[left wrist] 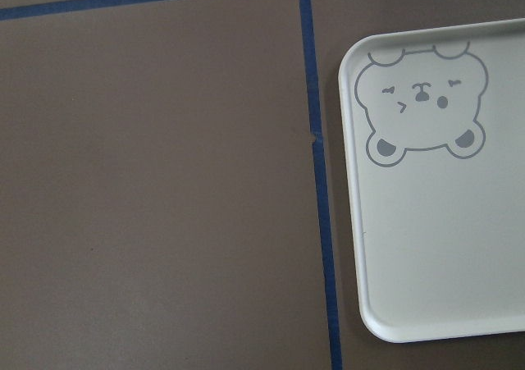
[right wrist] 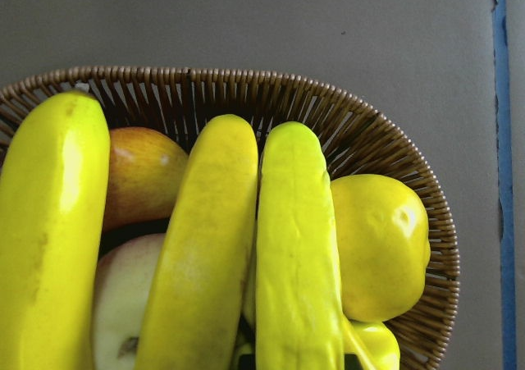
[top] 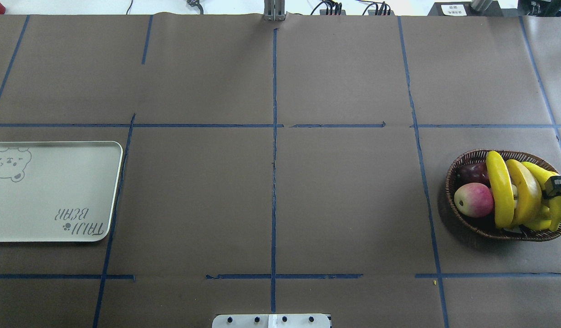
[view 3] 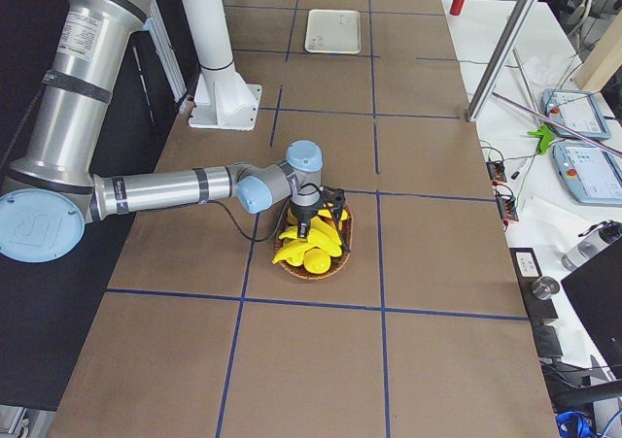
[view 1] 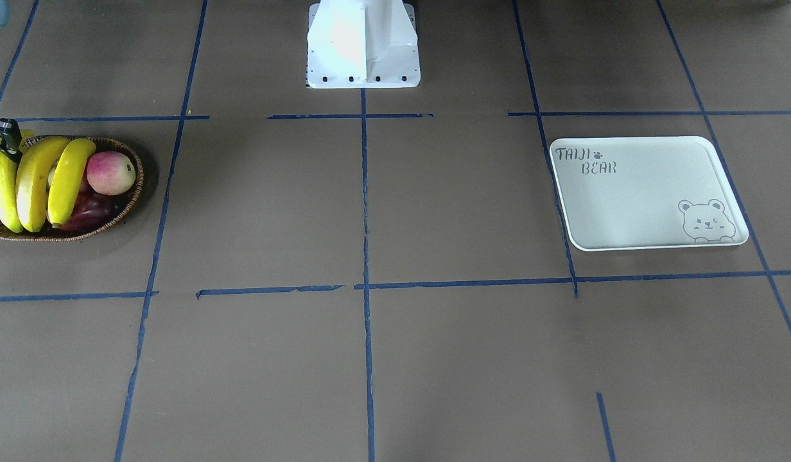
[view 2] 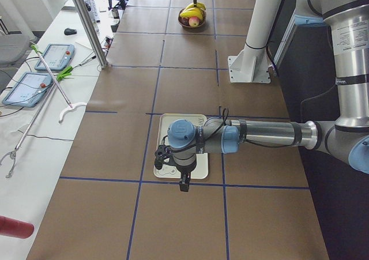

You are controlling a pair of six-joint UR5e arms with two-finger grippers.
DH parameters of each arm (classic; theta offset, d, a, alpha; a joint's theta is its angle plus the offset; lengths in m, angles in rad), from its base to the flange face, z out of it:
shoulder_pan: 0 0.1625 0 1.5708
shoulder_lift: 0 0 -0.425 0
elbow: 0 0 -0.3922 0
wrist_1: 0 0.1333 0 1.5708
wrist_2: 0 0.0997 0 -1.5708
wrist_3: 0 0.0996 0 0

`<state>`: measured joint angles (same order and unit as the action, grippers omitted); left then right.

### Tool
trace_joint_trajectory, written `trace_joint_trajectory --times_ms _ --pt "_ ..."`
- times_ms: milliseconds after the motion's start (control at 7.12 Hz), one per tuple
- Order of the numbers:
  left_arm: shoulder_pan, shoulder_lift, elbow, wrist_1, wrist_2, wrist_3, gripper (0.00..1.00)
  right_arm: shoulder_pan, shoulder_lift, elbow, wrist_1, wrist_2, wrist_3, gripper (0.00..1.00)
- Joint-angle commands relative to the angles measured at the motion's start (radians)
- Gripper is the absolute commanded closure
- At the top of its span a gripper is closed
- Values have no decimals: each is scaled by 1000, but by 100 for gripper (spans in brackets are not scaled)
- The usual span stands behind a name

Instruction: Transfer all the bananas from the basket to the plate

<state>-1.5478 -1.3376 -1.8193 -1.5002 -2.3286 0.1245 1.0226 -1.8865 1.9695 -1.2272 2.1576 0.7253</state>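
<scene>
Bananas: glossy bright yellow, curved, with darker tips. They sit in the basket, side by side and roughly parallel, spanning it rim to rim and arching above the rim. Three are countable in the front view. There is more yellow at the frame edge, but I can't tell whether it's banana. The basket is an oval, shallow one in dark-brown wicker, upright on the table's right side. Plate: a pale cream rectangular tray with rounded corners and a raised rim. It has "TAIJI BEAR" lettering in one corner and a bear face in the opposite one. It lies flat on the table's left side, well apart from the basket.
</scene>
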Motion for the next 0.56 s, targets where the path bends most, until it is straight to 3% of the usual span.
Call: trace_joint_trajectory --times_ms 0,281,421 --pt "0 0 0 -3 0 0 0 19 -11 38 0 7 -7 90" --pt "0 -2 0 -3 -1 1 0 101 -35 101 -15 31 -61 91" --pt "2 -2 -14 -3 -2 4 0 123 -28 139 -18 88 -61 92"
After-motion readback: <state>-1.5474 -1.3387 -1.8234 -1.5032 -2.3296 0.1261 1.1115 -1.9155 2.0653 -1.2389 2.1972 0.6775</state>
